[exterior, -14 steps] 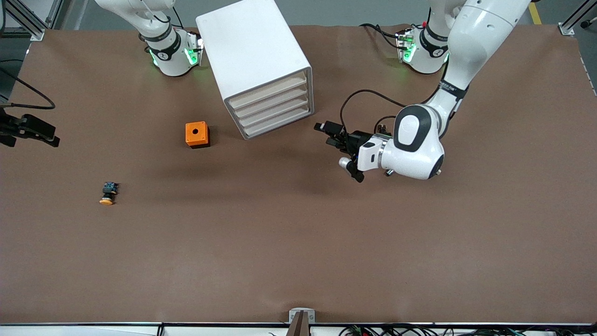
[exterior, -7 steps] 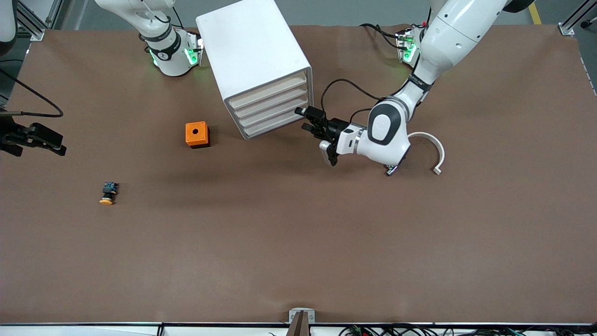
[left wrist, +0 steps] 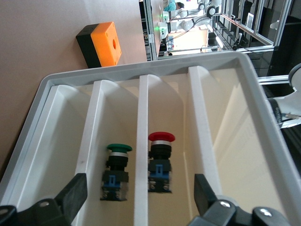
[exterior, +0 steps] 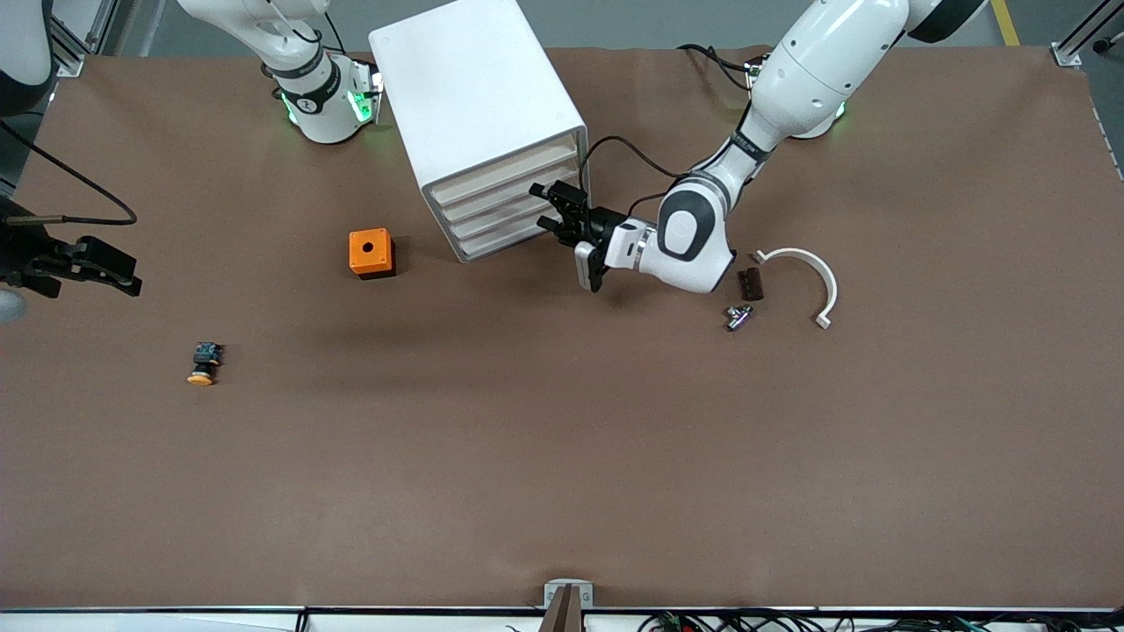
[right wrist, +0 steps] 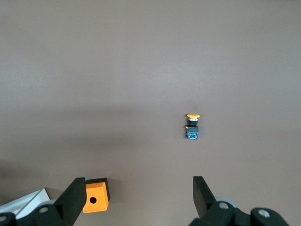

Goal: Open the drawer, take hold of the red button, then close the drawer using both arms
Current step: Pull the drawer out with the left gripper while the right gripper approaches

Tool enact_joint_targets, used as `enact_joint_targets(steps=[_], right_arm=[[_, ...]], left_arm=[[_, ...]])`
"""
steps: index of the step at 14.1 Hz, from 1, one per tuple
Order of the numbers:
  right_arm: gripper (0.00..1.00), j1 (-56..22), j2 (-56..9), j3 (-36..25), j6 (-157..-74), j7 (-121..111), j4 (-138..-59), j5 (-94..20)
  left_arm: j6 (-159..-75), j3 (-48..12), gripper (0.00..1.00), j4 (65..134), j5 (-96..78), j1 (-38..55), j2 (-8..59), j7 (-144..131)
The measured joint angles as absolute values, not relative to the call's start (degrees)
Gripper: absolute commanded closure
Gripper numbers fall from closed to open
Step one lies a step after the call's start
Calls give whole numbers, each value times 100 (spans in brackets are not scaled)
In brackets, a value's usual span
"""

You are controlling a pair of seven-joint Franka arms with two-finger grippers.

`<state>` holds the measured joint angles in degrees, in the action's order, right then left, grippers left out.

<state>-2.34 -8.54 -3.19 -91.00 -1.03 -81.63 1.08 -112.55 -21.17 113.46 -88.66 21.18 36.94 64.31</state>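
Left gripper [exterior: 555,212] spread wide, empty, right at cabinet [exterior: 479,114] front by the shelves. Shelves open in front view. Red button [left wrist: 161,160] lies inside a shelf. Right gripper [exterior: 110,263] open, empty, waiting over right arm's table end.
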Motion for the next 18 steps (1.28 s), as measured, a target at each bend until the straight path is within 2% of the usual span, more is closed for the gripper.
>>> enact_joint_targets(steps=[2,4,12,15,18], right_arm=[[0,-348,-854,-315,-9095,139,-8163,105],[0,-484,-854,-311,-9087,390,-8163,104],[0,-986,-854,-301,-8890,1551,-8163,103],[0,-1151,-853,-298,-8806,1957,-8161,102],[0,-1276,-851,-297,-8798,2219,-8161,102]], left_arm=[[-11278,-2118,12,11346,-8920,2175,3743,6624],[-11284,-2118,26,11345,-9001,2209,3796,6724],[-11354,-2120,33,11344,-9460,2457,3876,6746],[-11402,-2120,44,11341,-9884,2702,3884,6735],[-11422,-2119,63,11341,-9936,2755,3890,6669]])
